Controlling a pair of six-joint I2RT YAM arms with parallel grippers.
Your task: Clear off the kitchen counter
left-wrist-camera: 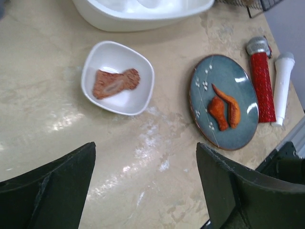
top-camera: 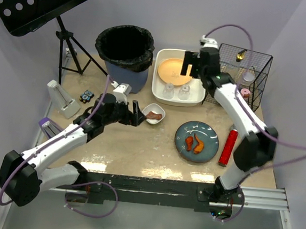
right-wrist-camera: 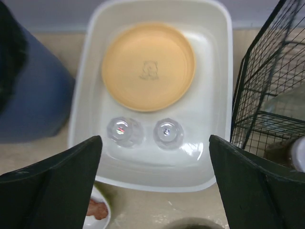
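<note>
The desk (top-camera: 139, 151), spread in front of the tub (top-camera: 157, 78), is judged stiff, fixed and glossy, so nothing of it is gripped. Instead the light, breakable bowl (top-camera: 154, 113) just in front of the tub and the plate (top-camera: 196, 141) further front-right are best taken by their rims, and may slide. The left tool (top-camera: 138, 115) is held apart and empty beside the bowl, the right tool (top-camera: 192, 65) apart and empty above the tub. Open room is left in front of the tub toward the desk's dark edge, while the tub's sides are crowded by bin (top-camera: 125, 56) and basket (top-camera: 254, 64).
</note>
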